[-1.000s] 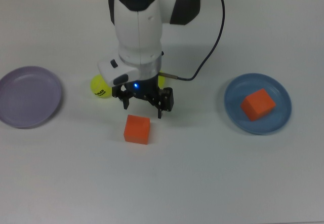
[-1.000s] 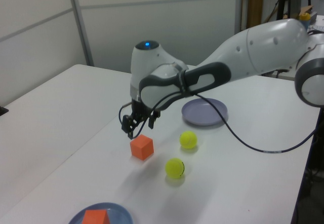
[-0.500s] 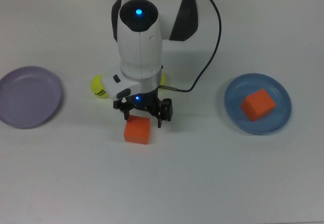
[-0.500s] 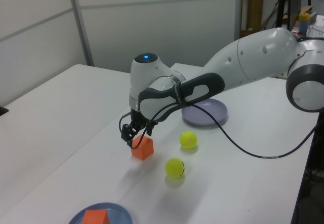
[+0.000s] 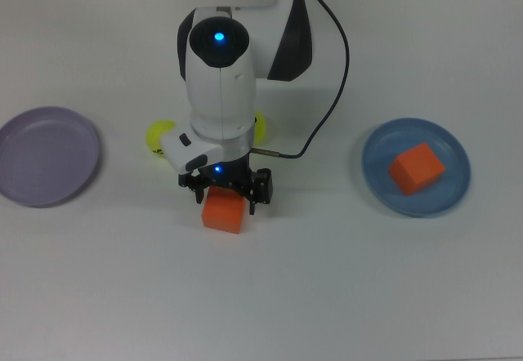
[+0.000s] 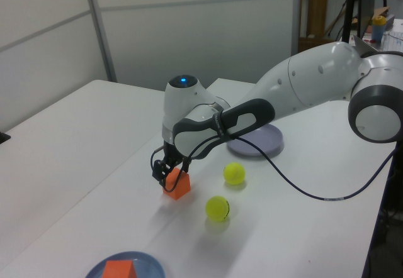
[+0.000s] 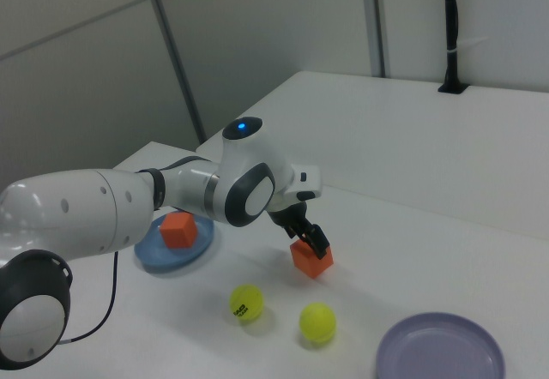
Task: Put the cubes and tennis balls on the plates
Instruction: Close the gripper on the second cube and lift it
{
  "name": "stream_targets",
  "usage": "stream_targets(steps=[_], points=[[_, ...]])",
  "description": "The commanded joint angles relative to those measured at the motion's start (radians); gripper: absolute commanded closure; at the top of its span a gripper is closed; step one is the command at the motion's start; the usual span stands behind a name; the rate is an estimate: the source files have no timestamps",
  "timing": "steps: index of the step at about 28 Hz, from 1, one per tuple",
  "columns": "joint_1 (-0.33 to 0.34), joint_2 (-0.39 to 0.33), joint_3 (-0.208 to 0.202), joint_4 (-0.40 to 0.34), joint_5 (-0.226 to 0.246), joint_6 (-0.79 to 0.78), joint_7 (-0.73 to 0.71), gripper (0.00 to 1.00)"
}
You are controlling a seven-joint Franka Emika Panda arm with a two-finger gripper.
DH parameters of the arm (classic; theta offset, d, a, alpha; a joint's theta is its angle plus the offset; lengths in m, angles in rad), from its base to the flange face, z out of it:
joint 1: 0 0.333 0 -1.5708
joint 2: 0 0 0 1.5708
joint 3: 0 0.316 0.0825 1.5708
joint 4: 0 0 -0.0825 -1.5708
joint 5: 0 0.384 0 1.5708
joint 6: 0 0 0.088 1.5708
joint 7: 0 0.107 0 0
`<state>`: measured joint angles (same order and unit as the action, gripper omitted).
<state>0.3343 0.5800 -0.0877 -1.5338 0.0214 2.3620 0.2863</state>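
1. Cube (image 5: 223,211) on the bare table (image 5: 343,287), gripper (image 5: 225,193) down over it: the fingers are spread and straddle the block, one on either side. Whether they touch its faces cannot be told.
2. In the left view the same cube (image 6: 177,184) rests on the tabletop with the gripper (image 6: 166,172) at its upper edge; in the right view the gripper (image 7: 307,239) sits on top of the cube (image 7: 311,258).
3. Behind the gripper in the top view, two balls lie near each other, mostly hidden by the arm (image 5: 219,83): one (image 5: 158,136) shows at the top view's left of the wrist, the other (image 5: 260,124) is only a sliver at its right.
4. The left view shows both balls clear of the arm, one (image 6: 234,173) nearer the purple plate, one (image 6: 218,208) nearer the camera, both apart from the cube.
5. Second cube (image 5: 416,167) lies on the blue plate (image 5: 380,183), at the top view's right.
6. Purple plate (image 5: 49,155) is at the top view's far left, well apart from everything.
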Motion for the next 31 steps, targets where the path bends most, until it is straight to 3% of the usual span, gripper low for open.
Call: stream_targets(steps=[1, 9, 10, 11, 14, 16, 20, 24, 26, 31], points=[[-0.003, 0.009, -0.009, -0.008, 0.020, 0.025, -0.032, 0.00], [-0.006, 0.024, -0.007, -0.008, 0.020, 0.026, -0.032, 0.00], [-0.006, 0.029, -0.007, -0.008, 0.019, 0.026, -0.032, 0.05], [-0.006, 0.032, -0.006, -0.008, 0.020, 0.026, -0.032, 0.26], [-0.006, 0.032, -0.006, -0.008, 0.022, 0.026, -0.030, 0.77], [-0.006, 0.029, -0.004, -0.006, 0.023, 0.026, -0.022, 1.00], [-0.004, -0.003, 0.003, 0.007, 0.032, 0.023, -0.019, 1.00], [0.002, -0.083, 0.022, 0.015, 0.057, 0.013, -0.021, 1.00], [0.005, -0.111, 0.072, 0.015, 0.063, 0.002, -0.018, 1.00], [0.014, -0.146, 0.146, 0.020, 0.051, -0.024, 0.056, 1.00]])
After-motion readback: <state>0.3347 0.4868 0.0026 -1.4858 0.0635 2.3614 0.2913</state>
